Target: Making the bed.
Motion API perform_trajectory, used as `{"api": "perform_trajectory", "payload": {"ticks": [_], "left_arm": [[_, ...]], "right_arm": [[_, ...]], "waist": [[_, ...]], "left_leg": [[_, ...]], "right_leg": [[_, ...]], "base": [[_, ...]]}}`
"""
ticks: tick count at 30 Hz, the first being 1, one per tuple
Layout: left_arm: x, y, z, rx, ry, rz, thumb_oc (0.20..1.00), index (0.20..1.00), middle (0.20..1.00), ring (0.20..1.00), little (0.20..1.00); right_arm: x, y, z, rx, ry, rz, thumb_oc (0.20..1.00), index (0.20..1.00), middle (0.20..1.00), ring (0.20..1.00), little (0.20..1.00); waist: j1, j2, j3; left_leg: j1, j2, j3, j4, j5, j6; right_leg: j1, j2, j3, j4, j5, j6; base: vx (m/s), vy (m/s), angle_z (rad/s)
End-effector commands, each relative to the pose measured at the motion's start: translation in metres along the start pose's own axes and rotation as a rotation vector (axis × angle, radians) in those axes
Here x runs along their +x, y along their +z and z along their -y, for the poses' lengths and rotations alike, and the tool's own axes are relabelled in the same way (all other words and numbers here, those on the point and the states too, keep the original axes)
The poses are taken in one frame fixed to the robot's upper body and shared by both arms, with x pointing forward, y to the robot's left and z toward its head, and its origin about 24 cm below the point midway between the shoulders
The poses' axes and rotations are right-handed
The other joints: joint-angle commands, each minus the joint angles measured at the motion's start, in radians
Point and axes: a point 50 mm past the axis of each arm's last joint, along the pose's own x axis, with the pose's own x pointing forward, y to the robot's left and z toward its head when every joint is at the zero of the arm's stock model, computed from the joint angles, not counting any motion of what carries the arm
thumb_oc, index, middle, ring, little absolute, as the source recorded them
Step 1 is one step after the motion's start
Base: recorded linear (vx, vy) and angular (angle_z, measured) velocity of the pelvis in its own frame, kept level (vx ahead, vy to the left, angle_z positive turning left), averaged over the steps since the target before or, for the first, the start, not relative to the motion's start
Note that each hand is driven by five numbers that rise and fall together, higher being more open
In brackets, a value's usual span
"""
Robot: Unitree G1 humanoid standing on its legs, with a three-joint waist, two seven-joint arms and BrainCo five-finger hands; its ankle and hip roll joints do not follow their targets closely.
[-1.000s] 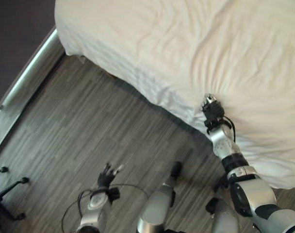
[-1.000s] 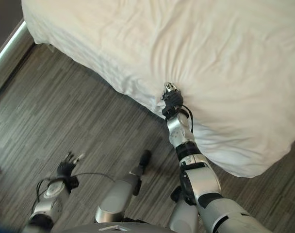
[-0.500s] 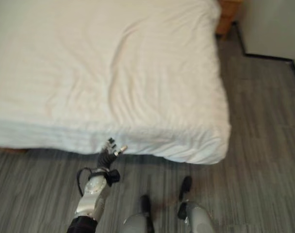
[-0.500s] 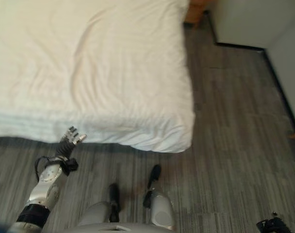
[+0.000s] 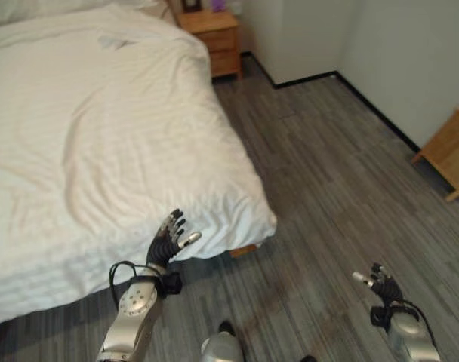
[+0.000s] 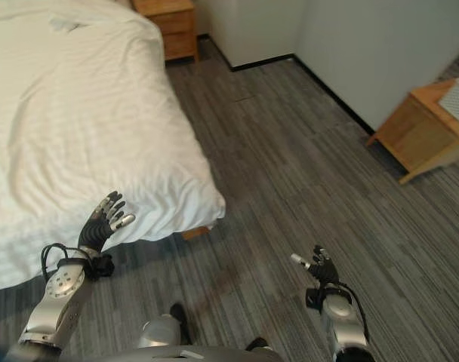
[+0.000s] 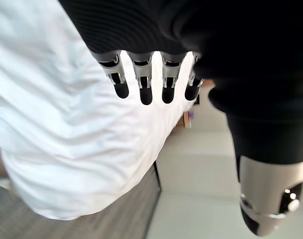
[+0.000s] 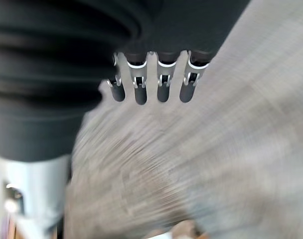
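Bed (image 5: 101,136): rumpled white striped cover; left hand (image 5: 167,240) and right hand (image 5: 380,283) spread, holding nothing.

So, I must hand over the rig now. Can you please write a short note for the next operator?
Left hand: open, fingers straight, raised in front of the bed's near corner, holding nothing.
Right hand: open, low over the grey wood floor, away from the bed, holding nothing.
White duvet: spread over the bed, hanging over the near edge and corner, with creases and ripples on top.
Wooden nightstand stands at the head end.
Done: duvet covers the mattress.
Left: probably smooth the creases and straighten the near corner.
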Motion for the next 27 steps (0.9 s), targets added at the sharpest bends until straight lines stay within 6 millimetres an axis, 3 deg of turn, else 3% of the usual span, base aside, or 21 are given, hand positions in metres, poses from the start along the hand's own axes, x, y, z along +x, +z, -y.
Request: {"api": "perform_trajectory", "payload": {"ticks": [1,3,4,5,6,7,10,11,14,17,19,21,22,23,25,26,27], "left_arm": [[0.008,0.019,0.015,0.035,0.033,0.129,1.0,1.0,1.0,1.0,1.0],[0.01,0.022,0.018,0.026,0.038,0.146,1.0,1.0,1.0,1.0,1.0],[0.011,0.028,0.026,-0.024,0.056,0.184,1.0,1.0,1.0,1.0,1.0],[0.011,0.028,0.026,-0.024,0.056,0.184,1.0,1.0,1.0,1.0,1.0],[0.009,0.027,0.032,-0.051,0.039,0.178,1.0,1.0,1.0,1.0,1.0],[0.009,0.027,0.036,-0.061,0.025,0.175,1.0,1.0,1.0,1.0,1.0],[0.011,0.033,0.048,-0.056,-0.049,0.195,1.0,1.0,1.0,1.0,1.0],[0.014,0.033,0.058,-0.083,-0.103,0.186,1.0,1.0,1.0,1.0,1.0],[0.017,0.032,0.063,-0.109,-0.107,0.177,1.0,1.0,1.0,1.0,1.0],[0.014,0.026,0.066,-0.177,-0.135,0.143,1.0,1.0,1.0,1.0,1.0],[0.013,0.02,0.067,-0.2,-0.15,0.107,1.0,1.0,1.0,1.0,1.0],[0.015,0.022,0.069,-0.16,-0.191,0.104,1.0,1.0,1.0,1.0,1.0],[0.015,0.022,0.069,-0.16,-0.191,0.104,1.0,1.0,1.0,1.0,1.0],[0.016,0.023,0.069,-0.15,-0.197,0.102,1.0,1.0,1.0,1.0,1.0],[0.018,0.025,0.071,-0.115,-0.215,0.109,1.0,1.0,1.0,1.0,1.0],[0.018,0.025,0.071,-0.115,-0.215,0.109,1.0,1.0,1.0,1.0,1.0],[0.023,0.03,0.071,-0.058,-0.222,0.132,1.0,1.0,1.0,1.0,1.0]], "right_arm": [[0.011,0.038,0.018,-0.266,-0.064,0.183,1.0,1.0,1.0,1.0,1.0],[0.008,0.044,0.019,-0.307,-0.047,0.216,1.0,1.0,1.0,1.0,1.0],[0.006,0.068,0.004,-0.353,0.01,0.337,1.0,1.0,1.0,1.0,1.0],[0.006,0.068,0.004,-0.353,0.009,0.336,1.0,1.0,1.0,1.0,1.0],[0.004,0.074,0.001,-0.368,0.028,0.368,1.0,1.0,1.0,1.0,1.0],[0.002,0.075,0.001,-0.371,0.033,0.377,1.0,1.0,1.0,1.0,1.0],[-0.003,0.082,0.011,-0.334,-0.008,0.411,1.0,1.0,1.0,1.0,1.0],[-0.004,0.088,0.016,-0.305,-0.036,0.43,1.0,1.0,1.0,1.0,1.0],[-0.003,0.091,0.015,-0.274,-0.047,0.436,1.0,1.0,1.0,1.0,1.0],[-0.003,0.086,0.006,-0.254,-0.019,0.417,1.0,1.0,1.0,1.0,1.0],[-0.003,0.078,0.004,-0.234,-0.028,0.382,1.0,1.0,1.0,1.0,1.0],[-0.003,0.075,0.001,-0.197,-0.054,0.357,1.0,1.0,1.0,1.0,1.0],[-0.003,0.075,0.001,-0.197,-0.054,0.357,1.0,1.0,1.0,1.0,1.0],[-0.004,0.075,0.0,-0.186,-0.057,0.352,1.0,1.0,1.0,1.0,1.0],[-0.004,0.076,-0.004,-0.166,-0.051,0.353,1.0,1.0,1.0,1.0,1.0],[-0.004,0.076,-0.004,-0.166,-0.051,0.353,1.0,1.0,1.0,1.0,1.0],[-0.004,0.08,-0.007,-0.126,-0.058,0.36,1.0,1.0,1.0,1.0,1.0]], "waist": [[-0.003,0.02,0.024],[-0.007,0.025,0.036],[0.028,0.037,0.063],[0.027,0.037,0.062],[0.044,0.034,0.065],[0.043,0.034,0.067],[0.003,0.035,0.066],[-0.019,0.05,0.059],[-0.024,0.053,0.051],[-0.021,0.027,0.031],[-0.024,-0.003,0.023],[-0.041,-0.033,0.019],[-0.039,-0.035,0.019],[-0.053,-0.035,0.024],[-0.082,-0.019,0.04],[-0.081,-0.02,0.04],[-0.128,0.017,0.074]], "left_leg": [[-0.057,0.017,-0.046,-0.092,0.176,-0.122],[-0.068,0.033,-0.07,-0.051,0.169,-0.133],[-0.11,-0.081,-0.36,0.036,0.083,-0.095],[-0.111,-0.081,-0.36,0.036,0.084,-0.095],[-0.123,-0.141,-0.457,0.047,0.05,-0.082],[-0.132,-0.155,-0.476,0.055,0.039,-0.075],[-0.163,-0.144,-0.419,0.026,0.059,-0.077],[-0.195,-0.14,-0.345,-0.034,0.119,-0.07],[-0.217,-0.146,-0.317,-0.086,0.153,-0.076],[-0.192,-0.162,-0.347,-0.1,0.129,-0.053],[-0.173,-0.176,-0.341,-0.09,0.108,-0.029],[-0.116,-0.208,-0.32,-0.099,0.051,0.02],[-0.117,-0.21,-0.318,-0.1,0.051,0.021],[-0.089,-0.225,-0.318,-0.103,0.032,0.038],[-0.029,-0.235,-0.331,-0.13,0.011,0.061],[-0.029,-0.235,-0.331,-0.13,0.011,0.061],[0.032,-0.205,-0.366,-0.168,-0.008,0.058]], "right_leg": [[0.071,-0.01,0.032,0.018,-0.12,0.049],[0.069,-0.002,0.05,0.015,-0.13,0.04],[0.043,-0.012,0.124,0.012,-0.124,0.032],[0.042,-0.012,0.124,0.012,-0.124,0.032],[0.036,-0.009,0.172,0.013,-0.12,0.028],[0.034,-0.004,0.192,0.015,-0.12,0.025],[0.041,0.008,0.204,0.012,-0.139,0.027],[0.038,0.015,0.185,0.012,-0.139,0.029],[0.056,0.021,0.192,0.012,-0.152,0.041],[0.114,0.008,0.217,0.021,-0.175,0.061],[0.108,-0.022,0.225,0.124,-0.169,0.071],[0.028,-0.09,0.249,0.348,-0.058,0.114],[0.025,-0.093,0.252,0.352,-0.06,0.116],[0.0,-0.121,0.259,0.438,0.016,0.131],[-0.065,-0.148,0.286,0.572,0.078,0.129],[-0.065,-0.148,0.286,0.573,0.078,0.129],[-0.218,-0.106,0.339,0.617,0.013,0.095]], "base": [[-0.1,-0.246,-0.77],[-0.06,-0.128,-0.61],[-0.06,-0.093,-0.55],[-0.02,-0.161,-0.87],[0.07,-0.107,-1.18],[0.1,-0.15,-1.24],[0.16,-0.056,-0.52],[0.26,0.066,0.0],[0.2,0.081,-0.03],[0.48,0.157,-0.02],[0.38,0.143,-0.43],[0.41,0.226,-0.17],[0.25,0.212,-0.01],[0.22,0.211,0.07],[0.28,0.233,0.16],[0.46,0.184,0.32],[0.33,0.101,0.29]]}}
